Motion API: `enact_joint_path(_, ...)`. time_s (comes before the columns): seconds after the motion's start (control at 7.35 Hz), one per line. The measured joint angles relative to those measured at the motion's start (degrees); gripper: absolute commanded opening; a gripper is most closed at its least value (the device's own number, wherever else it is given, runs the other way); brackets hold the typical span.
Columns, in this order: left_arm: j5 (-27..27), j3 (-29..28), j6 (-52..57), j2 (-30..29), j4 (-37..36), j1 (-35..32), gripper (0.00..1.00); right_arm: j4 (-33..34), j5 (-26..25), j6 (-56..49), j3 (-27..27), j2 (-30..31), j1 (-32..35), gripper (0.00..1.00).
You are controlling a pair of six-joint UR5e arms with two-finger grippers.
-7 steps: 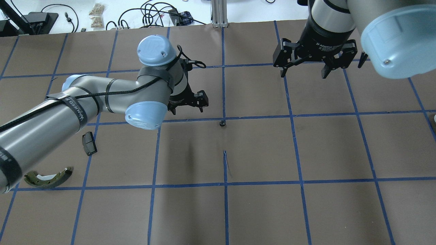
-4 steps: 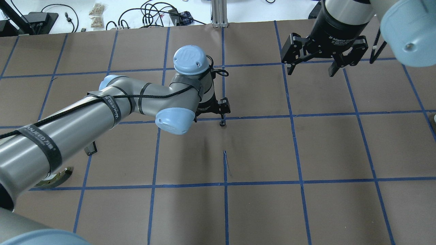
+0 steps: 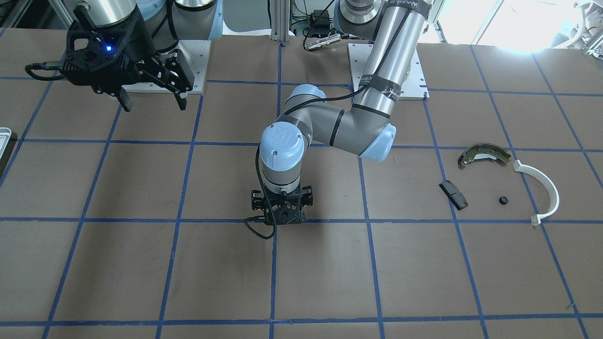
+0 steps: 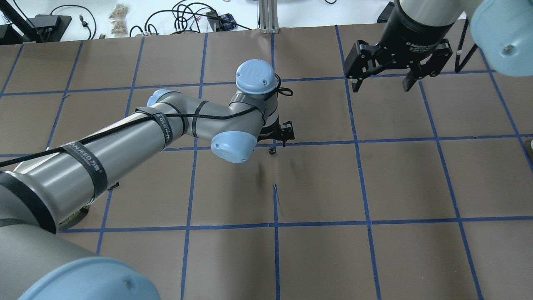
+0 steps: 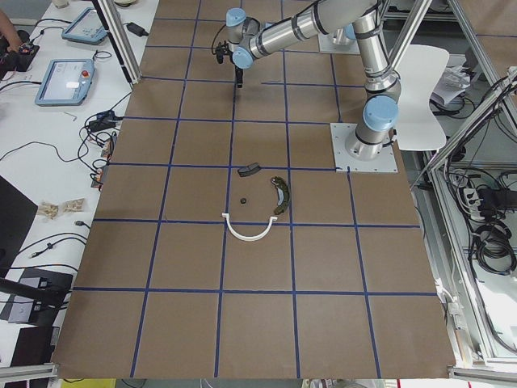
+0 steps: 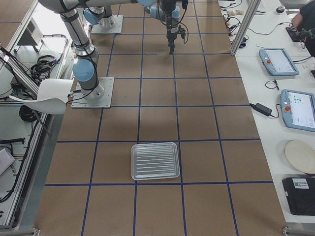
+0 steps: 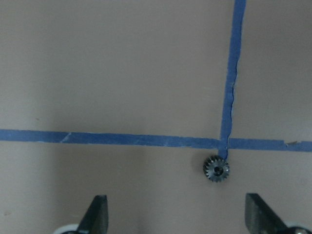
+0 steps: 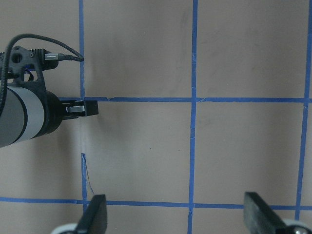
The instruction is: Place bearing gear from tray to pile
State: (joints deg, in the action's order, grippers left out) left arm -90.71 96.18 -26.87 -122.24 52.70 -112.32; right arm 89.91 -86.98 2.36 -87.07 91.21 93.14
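A small dark bearing gear [image 4: 272,151] lies on the brown table at a blue tape crossing; it also shows in the left wrist view [image 7: 217,168]. My left gripper [image 4: 275,138] is open and points down just above and beside the gear, which lies right of centre between its fingers [image 7: 97,214]. My right gripper [image 4: 382,85] is open and empty, high at the far right. The tray [image 6: 155,161] is empty. The pile holds an olive brake shoe [image 3: 484,154], a white half-ring [image 3: 541,188], a black block [image 3: 453,194] and another small gear [image 3: 503,200].
The left arm [image 4: 125,137] stretches across the table's left half and hides most of the pile in the overhead view. Cables and small items [image 4: 187,16] lie on the white bench beyond the far edge. A corner of the tray [image 3: 4,134] shows at the front view's left edge.
My left arm has swung right, bringing its open gripper from the left to over the gear. My right gripper has barely moved.
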Motion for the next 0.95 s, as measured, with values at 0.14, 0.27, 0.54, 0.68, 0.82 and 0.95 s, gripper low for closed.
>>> enact_joint_path(0.14, -0.2, -0.2, 0.2, -0.4, 0.0, -0.1, 0.55, 0.4, 0.0, 0.0, 0.0, 0.0, 0.0, 1.0)
enact_joint_path(0.27, 0.0, -0.2, 0.1, -0.5, 0.0, -0.1, 0.35, 0.8, 0.0, 0.0, 0.0, -0.1, 0.0, 1.0)
enact_joint_path(0.54, 0.4, -0.2, 0.0, -0.6, 0.0, -0.2, 0.11, 2.1, 0.0, 0.0, 0.0, -0.3, 0.0, 1.0)
enact_joint_path(0.68, 0.6, -0.3, 0.1, -0.6, -0.1, -0.2, 0.07, 2.6, 0.0, 0.0, 0.0, -0.4, 0.0, 1.0)
enact_joint_path(0.82, 0.7, -0.4, 0.5, 0.0, -0.1, 0.0, 0.07, 2.8, 0.0, 0.0, 0.0, -0.4, 0.0, 1.0)
enact_joint_path(0.95, 1.0, -0.6, 1.4, 1.3, 0.4, 0.8, 0.07, 2.8, -0.1, -0.1, -0.1, -0.4, -0.1, 1.0)
